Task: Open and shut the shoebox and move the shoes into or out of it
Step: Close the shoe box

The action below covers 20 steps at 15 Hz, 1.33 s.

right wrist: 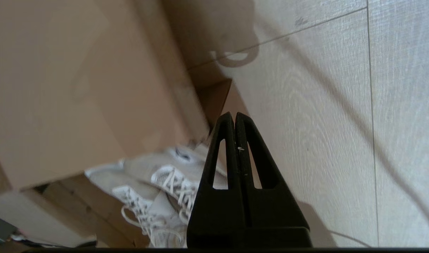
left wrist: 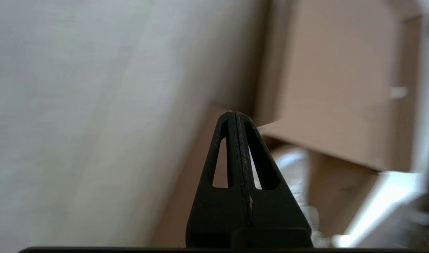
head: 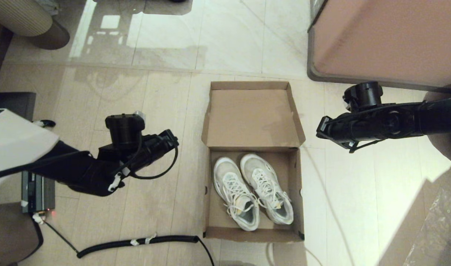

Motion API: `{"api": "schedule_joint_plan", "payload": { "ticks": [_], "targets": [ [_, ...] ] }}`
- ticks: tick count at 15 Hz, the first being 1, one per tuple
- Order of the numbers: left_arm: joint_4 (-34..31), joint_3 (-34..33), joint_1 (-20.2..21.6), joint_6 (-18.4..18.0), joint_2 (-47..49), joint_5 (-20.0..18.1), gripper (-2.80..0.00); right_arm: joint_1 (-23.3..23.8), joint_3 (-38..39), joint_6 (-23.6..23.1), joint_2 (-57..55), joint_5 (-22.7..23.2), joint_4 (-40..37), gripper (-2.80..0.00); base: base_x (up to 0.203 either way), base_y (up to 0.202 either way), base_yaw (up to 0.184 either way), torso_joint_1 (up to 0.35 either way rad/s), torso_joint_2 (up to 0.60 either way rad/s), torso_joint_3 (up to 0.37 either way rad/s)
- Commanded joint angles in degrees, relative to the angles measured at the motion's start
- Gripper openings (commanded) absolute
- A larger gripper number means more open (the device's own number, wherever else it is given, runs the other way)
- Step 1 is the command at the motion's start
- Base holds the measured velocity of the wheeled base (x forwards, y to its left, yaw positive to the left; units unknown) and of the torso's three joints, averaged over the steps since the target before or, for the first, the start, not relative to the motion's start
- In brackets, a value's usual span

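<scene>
Shoebox [head: 253, 162] stood on the floor [head: 166, 92] between both tools, lid folded back flat. Left tool [left wrist: 235, 116] hovered near its left wall, fingers pressed together, gripping nothing. Shoes [head: 253, 190] lay side by side inside the box. Right tool [right wrist: 234, 117] hovered near the right wall, likewise closed and empty.

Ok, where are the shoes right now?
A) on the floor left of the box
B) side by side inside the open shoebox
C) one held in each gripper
B: in the head view both shoes lie side by side in the shoebox, its lid flipped back.
</scene>
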<state>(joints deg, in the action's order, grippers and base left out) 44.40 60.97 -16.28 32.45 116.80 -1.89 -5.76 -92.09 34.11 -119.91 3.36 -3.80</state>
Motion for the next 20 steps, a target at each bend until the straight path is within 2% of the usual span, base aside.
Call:
{"api": "schedule_joint_plan", "payload": {
  "ticks": [1,2,3,5,6,7,11,14,20],
  "targets": [
    [-1.8,6.1,-0.7,2.9,3.8,-2.2,-2.8,2.8,-10.6,1.0,-9.0,4.4,-5.5,-2.8,0.0,0.0,0.0,0.0,0.0,0.0],
    [-3.6,9.0,-0.8,5.1,4.8,-3.7,-2.8,3.9,-13.9,1.9,-10.8,8.8,-7.9,-2.8,0.0,0.0,0.0,0.0,0.0,0.0],
    [-5.2,12.4,-0.8,8.0,6.2,-4.9,-2.8,5.2,-16.4,3.5,-12.5,15.2,-9.7,-2.8,0.0,0.0,0.0,0.0,0.0,0.0],
    [-6.5,18.7,-1.1,13.3,10.2,-5.6,-2.8,7.0,-20.0,7.4,-15.4,23.9,-10.6,-2.8,0.0,0.0,0.0,0.0,0.0,0.0],
    [-6.9,21.5,-1.5,16.5,12.0,-5.7,-2.8,7.2,-20.2,8.0,-16.4,25.1,-10.6,-2.8,0.0,0.0,0.0,0.0,0.0,0.0],
    [-7.1,23.0,-2.2,17.9,13.3,-5.7,-2.8,7.3,-20.2,8.2,-17.3,25.5,-10.6,-2.8,0.0,0.0,0.0,0.0,0.0,0.0],
    [-7.1,25.7,-3.3,18.3,15.7,-5.3,-2.8,7.3,-20.2,9.0,-19.9,29.4,-9.0,-2.8,0.0,0.0,0.0,0.0,0.0,0.0],
    [-7.2,28.4,-3.4,18.4,17.2,-4.5,-2.8,6.9,-20.2,16.4,-20.7,29.7,-1.4,-2.8,0.0,0.0,0.0,0.0,0.0,0.0],
    [-7.1,29.0,-3.4,18.4,18.9,-3.9,-2.8,4.9,-20.2,20.3,-22.3,29.7,0.2,-2.8,0.0,0.0,0.0,0.0,0.0,0.0]
  ]
}}
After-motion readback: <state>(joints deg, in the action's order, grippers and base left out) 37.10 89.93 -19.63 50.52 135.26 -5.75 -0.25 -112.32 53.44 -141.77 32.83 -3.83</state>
